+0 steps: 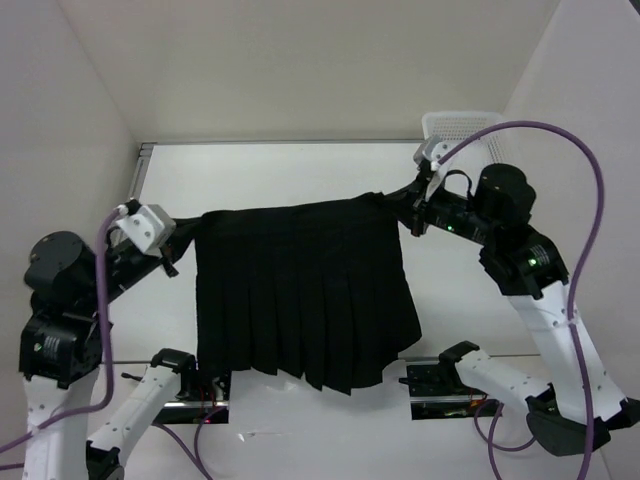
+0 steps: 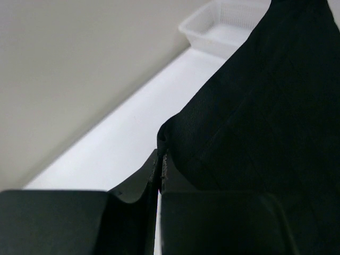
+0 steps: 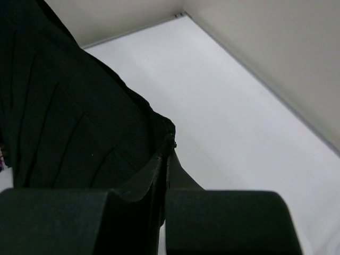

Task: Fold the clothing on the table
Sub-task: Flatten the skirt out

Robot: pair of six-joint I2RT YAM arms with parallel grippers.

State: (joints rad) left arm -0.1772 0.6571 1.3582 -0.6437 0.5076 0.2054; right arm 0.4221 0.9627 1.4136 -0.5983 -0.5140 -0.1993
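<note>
Black pleated skirt (image 1: 300, 295) hangs spread above the white table (image 1: 300, 175).

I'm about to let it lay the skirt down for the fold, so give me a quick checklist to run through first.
1. Left gripper shut on a skirt top corner: ok.
2. Right gripper shut on the other top corner: ok.
3. Top edge stretched between them, no sag: ok.
4. Basket apart from skirt, far right corner: ok.
5. Hem off the table: cannot tell.

One black soft-fabric skirt (image 2: 265, 117), corner pinched in closed left gripper (image 2: 161, 163). One white plastic mesh basket (image 2: 212, 24), beyond the skirt, on white flat tabletop (image 2: 117, 149).
</note>
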